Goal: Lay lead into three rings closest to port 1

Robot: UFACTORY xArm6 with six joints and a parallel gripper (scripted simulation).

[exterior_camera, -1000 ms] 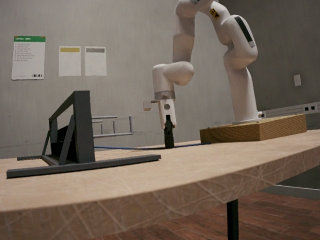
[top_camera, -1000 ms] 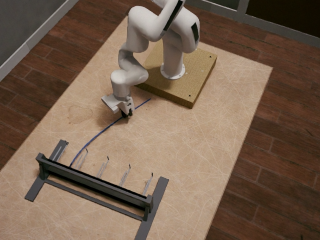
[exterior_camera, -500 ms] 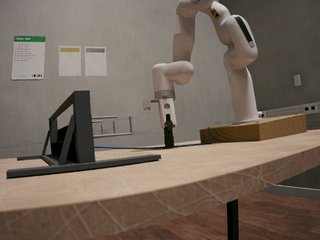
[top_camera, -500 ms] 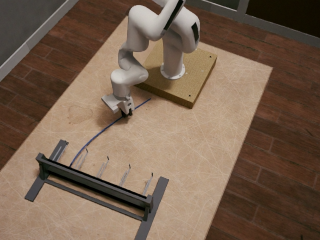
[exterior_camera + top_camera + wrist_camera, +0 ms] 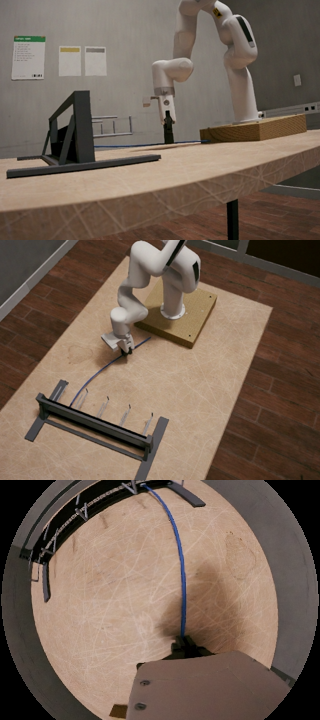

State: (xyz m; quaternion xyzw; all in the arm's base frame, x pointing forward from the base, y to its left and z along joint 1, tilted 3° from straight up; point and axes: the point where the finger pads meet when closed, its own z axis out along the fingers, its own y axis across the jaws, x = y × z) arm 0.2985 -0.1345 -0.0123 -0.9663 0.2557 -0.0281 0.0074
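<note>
The blue lead [image 5: 95, 374] [image 5: 129, 145] [image 5: 179, 547] runs from the rack's ports, lifted slightly off the table at my gripper, to its free end near the wooden base. My gripper [image 5: 126, 352] [image 5: 168, 139] [image 5: 181, 644] stands upright just above the table and is shut on the lead partway along it. The dark grey rack [image 5: 93, 422] [image 5: 81, 126] [image 5: 87, 496] stands upright on the table. Its steel rings [image 5: 104, 404] [image 5: 113, 126] jut out toward the arm in a row; the lead lies below them, in none of them.
The arm stands on a wooden base block [image 5: 180, 317] [image 5: 258, 129] just beyond the lead's free end. The rack's long feet [image 5: 152, 446] [image 5: 82, 164] reach out across the table. The table goes on well behind the rack.
</note>
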